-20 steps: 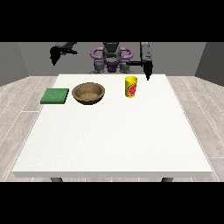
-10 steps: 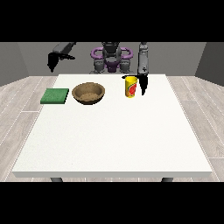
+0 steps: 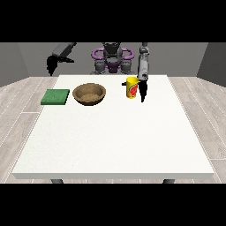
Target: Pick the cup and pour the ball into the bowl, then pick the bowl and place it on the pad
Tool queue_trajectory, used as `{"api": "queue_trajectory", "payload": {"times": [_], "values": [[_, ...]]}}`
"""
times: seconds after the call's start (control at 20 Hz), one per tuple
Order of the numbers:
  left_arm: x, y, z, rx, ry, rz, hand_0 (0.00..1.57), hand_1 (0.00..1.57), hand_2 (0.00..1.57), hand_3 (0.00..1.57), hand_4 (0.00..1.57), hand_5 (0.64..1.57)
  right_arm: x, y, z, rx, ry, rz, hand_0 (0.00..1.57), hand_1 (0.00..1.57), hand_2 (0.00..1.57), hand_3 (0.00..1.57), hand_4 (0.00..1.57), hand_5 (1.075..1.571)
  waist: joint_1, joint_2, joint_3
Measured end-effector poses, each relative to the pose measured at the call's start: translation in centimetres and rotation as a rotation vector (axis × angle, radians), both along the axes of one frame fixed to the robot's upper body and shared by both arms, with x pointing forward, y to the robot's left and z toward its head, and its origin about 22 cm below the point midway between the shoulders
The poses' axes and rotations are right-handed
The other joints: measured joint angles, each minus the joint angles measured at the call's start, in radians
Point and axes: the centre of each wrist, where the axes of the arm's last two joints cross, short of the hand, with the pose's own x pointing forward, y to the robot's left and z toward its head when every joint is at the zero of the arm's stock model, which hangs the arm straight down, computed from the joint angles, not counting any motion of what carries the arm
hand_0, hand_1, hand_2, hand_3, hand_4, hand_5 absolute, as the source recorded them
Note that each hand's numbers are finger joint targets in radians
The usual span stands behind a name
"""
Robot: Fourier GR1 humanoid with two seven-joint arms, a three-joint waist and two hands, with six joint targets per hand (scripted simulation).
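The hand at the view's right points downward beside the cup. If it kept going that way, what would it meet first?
Probably the table just beside the cup; the hand seems clear of it, though depth is uncertain.

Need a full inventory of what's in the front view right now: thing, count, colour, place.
table: 1, white, fills the middle of the view
pad: 1, green, flat on the table at the view's far left
bowl: 1, brown, on the table just right of the pad
cup: 1, yellow with a red mark, upright on the table right of the bowl; no ball can be seen in it from here
floor: light wood planks, around the table
hand at the view's left: 1, black, raised off the table edge behind the pad
hand at the view's right: 1, black, pointing down just right of the cup
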Motion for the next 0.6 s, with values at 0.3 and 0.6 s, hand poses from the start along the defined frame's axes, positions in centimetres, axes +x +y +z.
{"api": "queue_trajectory", "payload": {"times": [0.3, 0.6], "values": [[-0.3, -0.3, -0.8, 0.147, -0.044, 0.056, 1.30, 1.30, 1.57, 1.57, 1.43, 1.255, 0.4, -0.2, 0.6, -0.011, -0.013, 0.002, 0.00, 0.00, 0.00, 0.00, 0.00, 1.570, -0.022, 0.007, 0.0102], [-1.2, 0.0, -1.3, 0.282, -0.064, 0.142, 1.33, 1.33, 1.57, 1.57, 1.50, 1.245, 0.6, -1.4, 2.2, -0.025, -0.023, 0.013, 0.00, 0.00, 0.00, 0.00, 0.00, 1.570, -0.054, 0.002, 0.0201]]}}
